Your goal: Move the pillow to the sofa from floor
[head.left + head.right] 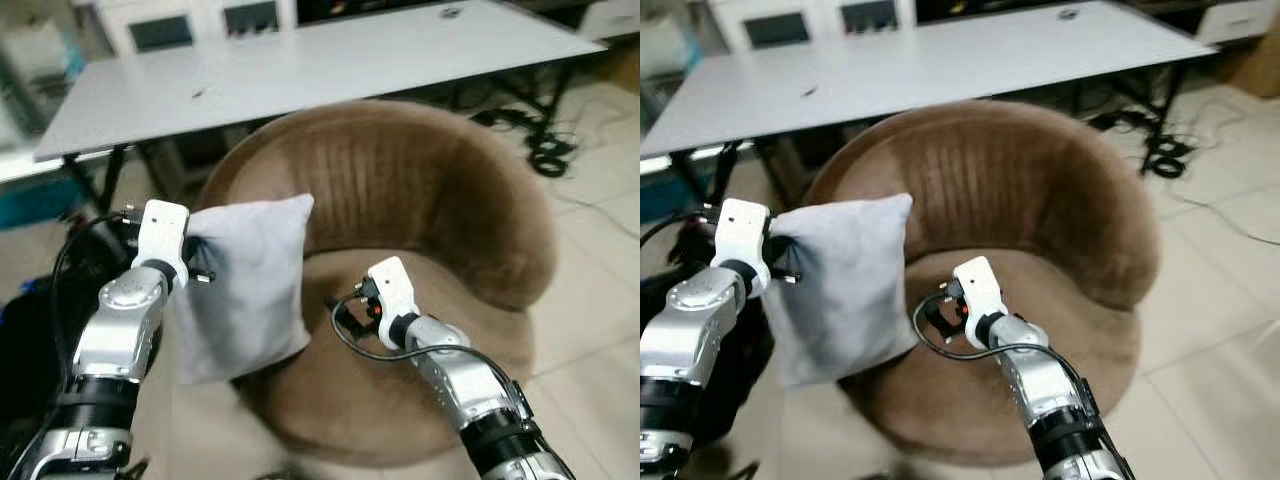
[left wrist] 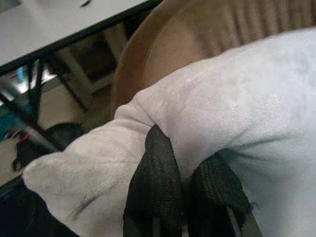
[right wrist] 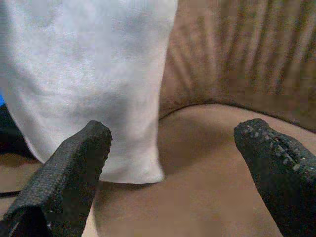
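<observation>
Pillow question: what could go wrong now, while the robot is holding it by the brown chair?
1. The left hand pinches only a corner of the pillow, so it might slip and drop back to the floor.
2. The pillow hangs over the sofa's edge, partly outside the seat; released here, it may slide off.
3. The open right hand sits close beside the pillow and might bump it.

I can see the left gripper's fingertips; they are pinching a fold of the pillow. The pillow hides the sofa's left armrest, and its lower corner blurs against the seat.
</observation>
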Available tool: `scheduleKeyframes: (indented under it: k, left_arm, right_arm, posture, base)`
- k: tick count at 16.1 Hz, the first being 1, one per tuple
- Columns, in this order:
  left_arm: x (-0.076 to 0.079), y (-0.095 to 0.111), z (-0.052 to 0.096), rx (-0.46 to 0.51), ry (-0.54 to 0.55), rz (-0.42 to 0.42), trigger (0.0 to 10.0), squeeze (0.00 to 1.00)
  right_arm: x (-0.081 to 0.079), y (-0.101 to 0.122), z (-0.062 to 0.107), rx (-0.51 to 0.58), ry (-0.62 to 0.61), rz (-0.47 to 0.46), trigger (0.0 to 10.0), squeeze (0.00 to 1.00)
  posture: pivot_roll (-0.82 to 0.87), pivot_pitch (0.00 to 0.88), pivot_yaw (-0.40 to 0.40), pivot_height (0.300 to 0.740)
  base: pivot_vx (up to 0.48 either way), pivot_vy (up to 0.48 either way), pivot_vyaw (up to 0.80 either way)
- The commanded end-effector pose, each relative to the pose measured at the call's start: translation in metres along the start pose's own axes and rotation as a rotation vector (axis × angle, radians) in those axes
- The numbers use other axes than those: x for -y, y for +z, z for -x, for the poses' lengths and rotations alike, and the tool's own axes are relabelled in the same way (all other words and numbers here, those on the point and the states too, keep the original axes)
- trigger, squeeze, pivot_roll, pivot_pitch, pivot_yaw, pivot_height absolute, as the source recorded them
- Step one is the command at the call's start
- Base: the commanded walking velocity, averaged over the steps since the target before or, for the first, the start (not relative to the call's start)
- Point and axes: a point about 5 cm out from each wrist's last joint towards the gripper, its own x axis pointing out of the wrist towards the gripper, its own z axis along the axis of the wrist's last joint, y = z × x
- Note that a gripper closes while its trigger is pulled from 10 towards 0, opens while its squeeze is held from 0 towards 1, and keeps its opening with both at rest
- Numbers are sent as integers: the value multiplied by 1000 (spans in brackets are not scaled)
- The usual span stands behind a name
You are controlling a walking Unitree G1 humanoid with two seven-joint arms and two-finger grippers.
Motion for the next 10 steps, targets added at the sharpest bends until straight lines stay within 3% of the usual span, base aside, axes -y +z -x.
scheduleKeyframes:
  k: [1, 3, 5, 7, 10]
  left_arm:
    - [2, 13, 1, 50, -10, 2, 10000, 0]
    - [4, 12, 0, 50, -53, -28, 10000, 0]
    - [1, 14, -7, 45, -148, -131, 10000, 0]
    - [-19, 9, -20, -8, -164, -218, 10000, 0]
    - [-31, 5, -28, -60, -185, -345, 10000, 0]
  right_arm:
    - [3, 3, 2, 14, -8, 12, 10000, 0]
    - [2, 2, 3, 13, -9, 11, 10000, 0]
    - [1, 1, 3, 10, -6, 8, 10000, 0]
    - [-1, 0, 1, 8, 0, 9, 10000, 0]
    - [-2, 3, 0, 15, 1, 9, 10000, 0]
  posture:
    - [-84, 0, 112, 740]
    - [-90, 0, 125, 740]
    - [-85, 0, 125, 740]
    - [-87, 0, 130, 740]
    - [-101, 0, 144, 740]
  base:
    - [401, -259, 0]
    - [326, -127, 0]
    - [0, 0, 0]
    - [0, 0, 0]
    - [0, 0, 0]
